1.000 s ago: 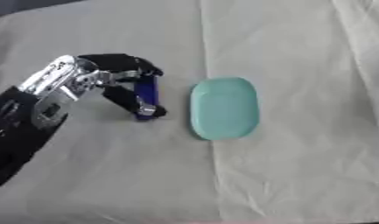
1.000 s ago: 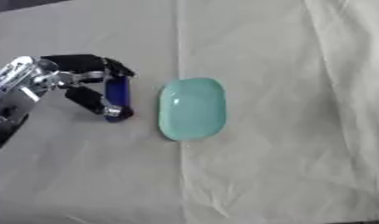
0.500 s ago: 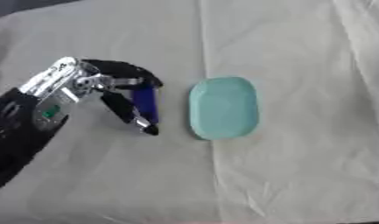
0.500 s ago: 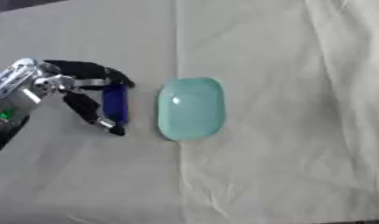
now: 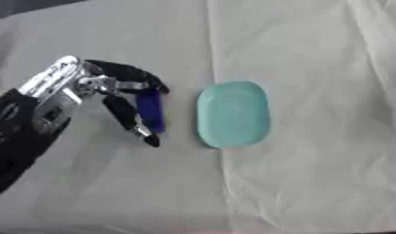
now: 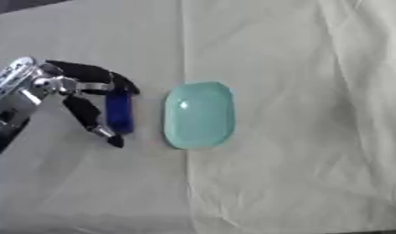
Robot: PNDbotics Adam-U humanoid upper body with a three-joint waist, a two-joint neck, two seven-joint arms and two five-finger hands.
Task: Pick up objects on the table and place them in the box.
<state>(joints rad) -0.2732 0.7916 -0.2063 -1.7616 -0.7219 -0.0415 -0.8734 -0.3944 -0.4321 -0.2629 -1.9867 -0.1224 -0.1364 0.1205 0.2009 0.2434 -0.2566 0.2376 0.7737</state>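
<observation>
A pale cloth [image 5: 313, 55] covered the whole table, creased in long folds. The robot's left arm came in from the lower left, and its left hand [image 5: 113, 89] had its fingers and thumb open around a small dark blue object [image 5: 151, 109], which stood roughly upright between them. Just beyond the fingertips, on the side away from the arm, lay a teal squarish dish [image 5: 232, 114] (shallow, rounded at the corners), apart from the hand but close to it.

The blue object looked held near its upper end only, so it could probably swing or slip out if the hand tilted during the carry.

The right hand appeared in neither view. No box could be seen either, unless the teal dish served as one. What the blue object was could not be made out, and whether its lower end rested on the cloth was unclear.
</observation>
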